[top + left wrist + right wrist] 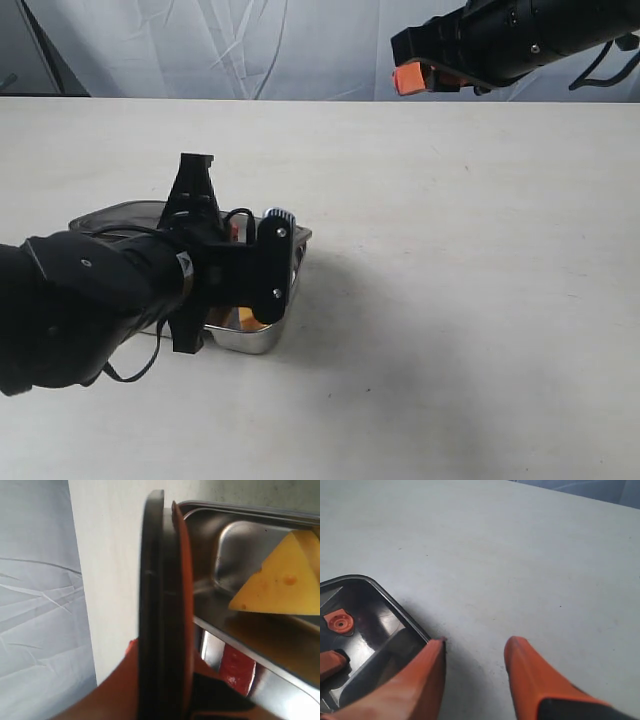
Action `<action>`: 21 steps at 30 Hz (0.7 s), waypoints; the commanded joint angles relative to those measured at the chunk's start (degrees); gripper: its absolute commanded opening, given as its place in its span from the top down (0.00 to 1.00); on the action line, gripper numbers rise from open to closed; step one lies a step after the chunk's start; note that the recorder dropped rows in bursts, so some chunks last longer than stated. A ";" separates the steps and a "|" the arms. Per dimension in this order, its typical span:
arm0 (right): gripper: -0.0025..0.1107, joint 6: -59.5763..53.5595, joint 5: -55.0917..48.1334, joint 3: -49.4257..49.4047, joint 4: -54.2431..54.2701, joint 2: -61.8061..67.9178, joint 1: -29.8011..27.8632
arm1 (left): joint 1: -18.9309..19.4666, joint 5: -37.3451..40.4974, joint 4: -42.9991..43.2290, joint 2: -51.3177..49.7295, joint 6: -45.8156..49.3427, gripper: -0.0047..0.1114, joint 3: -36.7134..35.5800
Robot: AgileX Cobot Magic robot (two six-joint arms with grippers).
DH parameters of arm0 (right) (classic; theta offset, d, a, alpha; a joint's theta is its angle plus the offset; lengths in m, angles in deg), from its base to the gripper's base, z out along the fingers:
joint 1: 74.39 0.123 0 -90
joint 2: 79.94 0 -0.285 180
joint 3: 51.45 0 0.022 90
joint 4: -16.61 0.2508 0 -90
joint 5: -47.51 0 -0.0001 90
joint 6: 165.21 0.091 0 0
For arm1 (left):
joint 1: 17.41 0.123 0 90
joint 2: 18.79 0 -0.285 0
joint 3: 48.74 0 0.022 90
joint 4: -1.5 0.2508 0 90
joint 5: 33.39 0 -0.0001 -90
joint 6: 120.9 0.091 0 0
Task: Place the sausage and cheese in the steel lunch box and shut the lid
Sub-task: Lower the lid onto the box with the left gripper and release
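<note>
The steel lunch box (pixel 256 340) sits on the table under my left arm (pixel 90 300). In the left wrist view the yellow cheese (pixel 280 577) lies in one compartment of the steel lunch box (pixel 235 545). The dark-red sausage (pixel 238 666) shows beyond the divider. My left gripper (pixel 162 682) is shut on the edge of the tinted lid (pixel 160 590), which is seen edge-on with its orange seal and tilts over the box. The right wrist view shows the lid (pixel 375 635) and its orange knob (pixel 340 622). My right gripper (pixel 477 642) is open and empty, raised at the back right (pixel 410 76).
The pale table (pixel 450 300) stretches to the right of the box and in front of it. A grey cloth backdrop (pixel 250 45) hangs behind the table's far edge.
</note>
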 commanded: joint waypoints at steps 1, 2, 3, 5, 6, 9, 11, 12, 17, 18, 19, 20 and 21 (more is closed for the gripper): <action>0.62 -0.15 0.02 -0.05 -0.31 -0.45 -0.30 | -0.20 -1.78 -2.90 -0.34 -0.85 0.96 -0.74; 0.62 -0.15 0.02 -0.05 -0.31 -0.45 -0.30 | -0.20 -2.10 -3.55 -0.34 -0.85 0.96 -0.74; 0.62 -0.15 -0.08 -0.05 -0.31 -0.45 -0.30 | -0.20 -2.56 -4.30 -0.34 -0.85 0.96 -0.74; 0.62 -0.15 -0.08 -0.05 -0.31 -0.45 -0.30 | -0.20 -3.31 -4.40 -0.34 -0.85 0.96 -0.74; 0.62 -0.15 -0.08 -0.05 -0.31 -0.45 -0.30 | -0.20 -3.78 -4.40 -0.34 -0.85 0.96 -0.74; 0.62 -0.15 -0.27 -0.05 -0.31 -0.45 -0.30 | -0.20 -4.68 -5.01 -0.34 -0.85 0.95 -0.74; 0.62 -0.15 -0.27 -0.05 -0.31 -0.45 -0.30 | -0.20 -4.92 -5.57 -0.34 -0.85 0.92 -0.74; 0.62 -0.15 -0.27 -0.05 -0.31 -0.45 -0.30 | -0.20 -5.00 -5.98 -0.34 -0.75 0.91 -0.74; 0.62 -0.15 -0.27 -0.05 -0.31 -0.45 -0.30 | -0.20 -5.82 -6.45 -0.34 -0.63 0.81 -0.74; 0.62 -0.15 -0.27 -0.05 -0.31 -0.45 -0.30 | -0.20 -5.82 -6.45 -0.34 -0.63 0.79 -0.74; 0.62 -0.15 -0.27 -0.05 -0.31 -0.45 -0.30 | -0.20 -5.82 -6.45 -0.34 -0.63 0.77 -0.74; 0.62 -0.15 -0.27 -0.05 -0.31 -0.45 -0.30 | -0.20 -5.82 -6.45 -0.34 -0.63 0.75 -0.74; 0.62 -0.15 -0.27 -0.05 -0.31 -0.45 -0.30 | -0.20 -5.85 -6.45 -0.34 -0.63 0.72 -0.74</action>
